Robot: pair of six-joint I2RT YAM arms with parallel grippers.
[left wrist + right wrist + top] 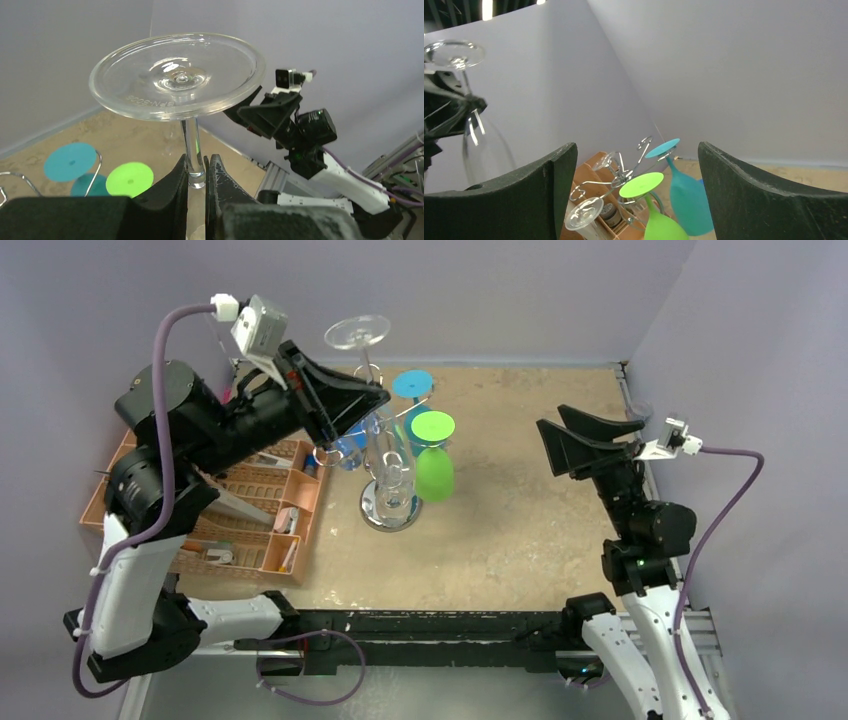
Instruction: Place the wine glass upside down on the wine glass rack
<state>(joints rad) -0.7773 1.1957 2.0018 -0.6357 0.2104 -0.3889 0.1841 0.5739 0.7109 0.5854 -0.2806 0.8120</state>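
Note:
A clear wine glass (177, 75) is upside down, foot on top, with my left gripper (197, 172) shut on its stem. From above, the wine glass (357, 332) and left gripper (372, 392) hover over the back left side of the wine glass rack (385, 512), a chrome wire stand on a round base. In the right wrist view the wine glass (454, 55) hangs at far left, its bowl below the fingers. My right gripper (550, 416) stands open and empty to the right of the rack (629, 175), and its jaws (636, 146) frame the rack.
A green glass (434, 455), a teal glass (413, 385) and clear glasses (584, 212) hang upside down on the rack. An orange compartment tray (255, 510) with small items lies left of it. Purple walls close off the back and the right side.

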